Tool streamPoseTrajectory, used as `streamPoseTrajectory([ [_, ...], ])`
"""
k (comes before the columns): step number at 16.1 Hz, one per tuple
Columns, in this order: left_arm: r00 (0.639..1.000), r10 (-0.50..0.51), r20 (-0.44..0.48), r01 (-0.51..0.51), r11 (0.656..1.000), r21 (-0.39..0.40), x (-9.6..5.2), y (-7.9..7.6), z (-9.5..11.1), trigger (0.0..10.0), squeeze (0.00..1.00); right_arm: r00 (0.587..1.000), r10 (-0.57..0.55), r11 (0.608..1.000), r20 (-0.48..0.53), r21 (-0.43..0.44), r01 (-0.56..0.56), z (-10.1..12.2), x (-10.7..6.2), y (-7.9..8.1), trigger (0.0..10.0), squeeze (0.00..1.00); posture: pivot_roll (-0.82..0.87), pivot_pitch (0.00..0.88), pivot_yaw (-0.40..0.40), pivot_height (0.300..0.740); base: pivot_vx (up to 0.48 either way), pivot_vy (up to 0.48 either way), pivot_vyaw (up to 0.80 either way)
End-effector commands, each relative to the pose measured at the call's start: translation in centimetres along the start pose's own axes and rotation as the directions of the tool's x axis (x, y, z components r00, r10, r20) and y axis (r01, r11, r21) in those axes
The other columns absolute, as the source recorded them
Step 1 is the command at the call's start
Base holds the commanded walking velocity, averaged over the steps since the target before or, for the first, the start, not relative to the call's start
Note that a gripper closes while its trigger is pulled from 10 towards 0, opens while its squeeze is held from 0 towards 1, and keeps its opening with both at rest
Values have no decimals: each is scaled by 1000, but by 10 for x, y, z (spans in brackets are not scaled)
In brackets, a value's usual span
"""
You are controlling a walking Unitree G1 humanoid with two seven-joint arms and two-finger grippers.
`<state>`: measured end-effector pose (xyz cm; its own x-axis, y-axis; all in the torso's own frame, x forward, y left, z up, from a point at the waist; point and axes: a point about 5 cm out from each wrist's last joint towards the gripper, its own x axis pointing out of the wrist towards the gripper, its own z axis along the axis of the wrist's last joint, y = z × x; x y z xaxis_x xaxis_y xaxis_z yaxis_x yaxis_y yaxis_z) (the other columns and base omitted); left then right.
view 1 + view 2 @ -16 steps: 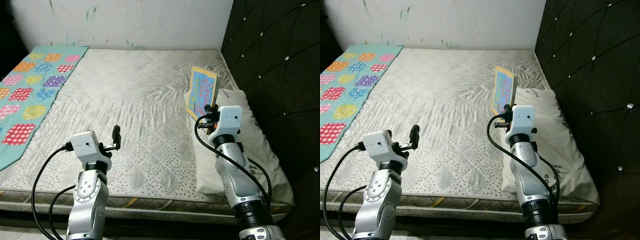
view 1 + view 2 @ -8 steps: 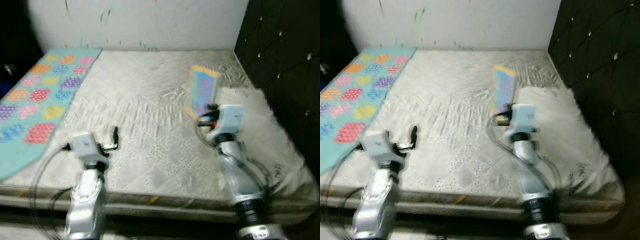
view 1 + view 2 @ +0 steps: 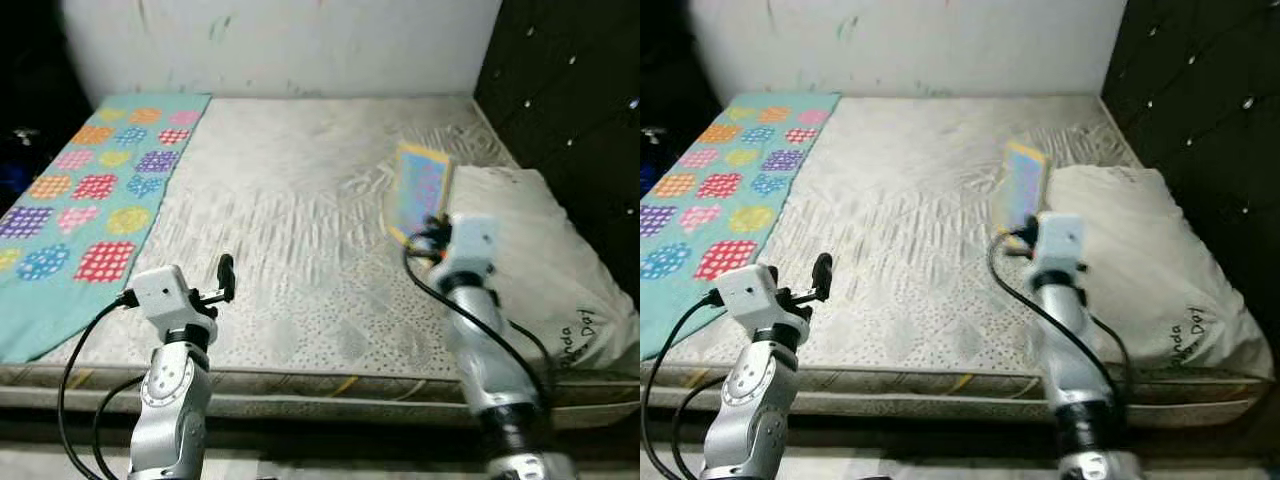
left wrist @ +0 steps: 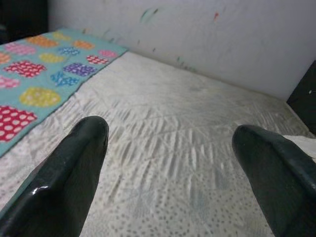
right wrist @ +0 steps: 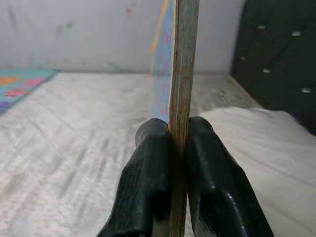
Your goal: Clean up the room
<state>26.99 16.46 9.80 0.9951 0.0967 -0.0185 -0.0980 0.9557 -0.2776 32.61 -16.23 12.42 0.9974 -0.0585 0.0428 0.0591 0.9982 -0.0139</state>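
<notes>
Right end effector [image 5: 177, 148] is clenched on the book [image 3: 420, 190], fingers [image 5: 148, 182] pinching its lower edge, and the book stands upright on its edge above the bed [image 3: 290, 200]. From the head camera it sits at about two o'clock, just beside the white pillow [image 3: 530, 250], front cover facing the open mattress. The grip looks narrow, only the bottom strip of the book is between the pads, so the tall part above is free to swing.

Left end effector [image 4: 168, 163] hangs released, its two fingers well apart, low over the near edge of the bed at about eight o'clock. The patterned blanket [image 3: 90, 190] lies flat along the ten o'clock side.

To carry this off well, I'd say keep the wrist level and the pace slow; a thin hold like that could let the book pivot or slip out. Hold it upright, clear of the pillow, and only let go once its edge or face rests on something solid. Where it belongs isn't visible here.
</notes>
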Motion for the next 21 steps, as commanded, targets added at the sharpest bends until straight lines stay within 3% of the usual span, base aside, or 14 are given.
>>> streamPoseTrajectory([
  [1,1000,-12,9,12,1000,19,-1,3,4,10000,0,996,-4,1000,84,17,2,18,3,-2,10000,0,23,0,25,740,0,0,0],
  [2,1000,-23,10,22,995,92,-5,11,6,10000,0,996,-54,997,77,56,50,18,3,-10,10000,0,23,0,25,740,0,0,0],
  [4,994,-49,-94,57,994,93,-13,19,3,10000,0,991,-129,983,28,135,124,15,1,-22,10000,0,31,0,20,740,0,0,0],
  [5,988,-103,-119,118,986,120,-18,18,3,10000,0,985,-172,966,-2,195,169,11,-3,-27,10000,0,35,0,25,740,0,0,0],
  [7,983,-130,-132,146,982,124,-21,14,-1,10000,0,983,-183,953,-7,244,179,8,-6,-29,10000,0,20,0,34,740,0,0,0],
  [9,988,-120,-101,131,986,104,-17,5,-4,10000,0,984,-175,953,18,253,165,9,-9,-24,10000,0,4,0,36,740,0,0,0],
  [21,988,-120,-101,131,986,104,-17,5,-4,10000,0,984,-175,953,18,253,165,9,-9,-24,10000,0,4,0,36,740,0,0,0],
])
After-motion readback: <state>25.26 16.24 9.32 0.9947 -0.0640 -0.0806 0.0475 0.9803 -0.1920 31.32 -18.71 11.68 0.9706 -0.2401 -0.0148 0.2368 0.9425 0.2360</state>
